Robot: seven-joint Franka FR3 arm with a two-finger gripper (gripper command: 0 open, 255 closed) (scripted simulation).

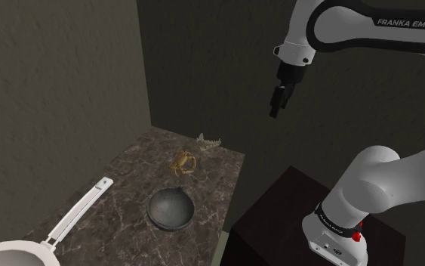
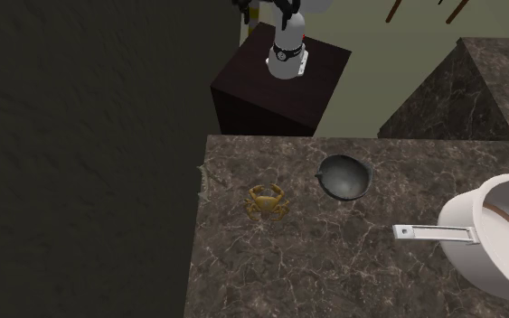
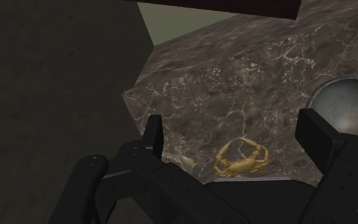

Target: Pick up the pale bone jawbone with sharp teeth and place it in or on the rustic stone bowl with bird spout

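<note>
Approach to jawbone: gripper [image 1: 277,107] hovering high above, fingers standing apart, empty.
Jawbone [image 1: 209,140] lying at the far end of the counter [image 1: 124,177], just past the crab [image 1: 182,162]; bowl [image 1: 170,208] sitting nearer; advisable: descending squarely over the bone, clearing the crab.

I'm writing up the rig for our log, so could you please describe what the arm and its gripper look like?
The arm has rounded white links with dark joints. A dark band on the upper link carries white FRANKA EMIKA lettering, and a small red mark sits near the base. The gripper is all black, with two flat, blocky fingers.
</note>
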